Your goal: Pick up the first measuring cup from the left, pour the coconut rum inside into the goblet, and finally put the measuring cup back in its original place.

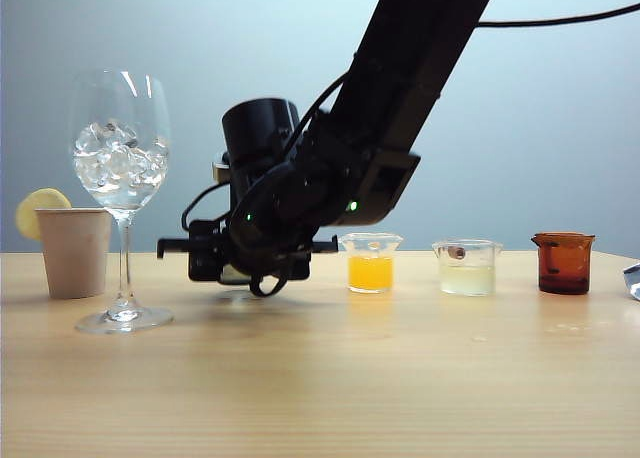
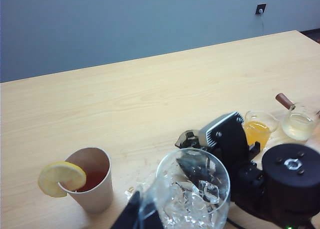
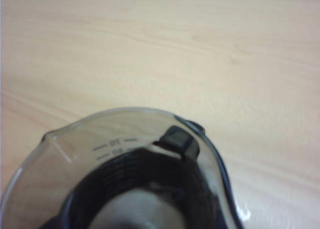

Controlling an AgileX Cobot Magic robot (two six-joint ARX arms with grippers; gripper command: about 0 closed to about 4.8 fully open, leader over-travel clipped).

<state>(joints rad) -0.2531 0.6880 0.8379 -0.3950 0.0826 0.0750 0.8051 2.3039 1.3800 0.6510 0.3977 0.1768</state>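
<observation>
The goblet (image 1: 120, 158) stands at the left of the table, its bowl full of ice; it also fills the near part of the left wrist view (image 2: 192, 194). My right gripper (image 1: 240, 263) reaches across to just right of the goblet, low over the table. It is shut on the first measuring cup (image 3: 125, 139), a smoky glass beaker with printed marks. In the exterior view the gripper hides most of the cup. I cannot make out the coconut rum inside. Only dark fingers of my left gripper (image 2: 142, 214) show at the bottom edge of the left wrist view.
A paper cup (image 1: 73, 250) with a lemon slice stands left of the goblet. To the right of my right gripper stand a cup of orange liquid (image 1: 370, 263), a cup of pale liquid (image 1: 467, 268) and an amber cup (image 1: 564, 263).
</observation>
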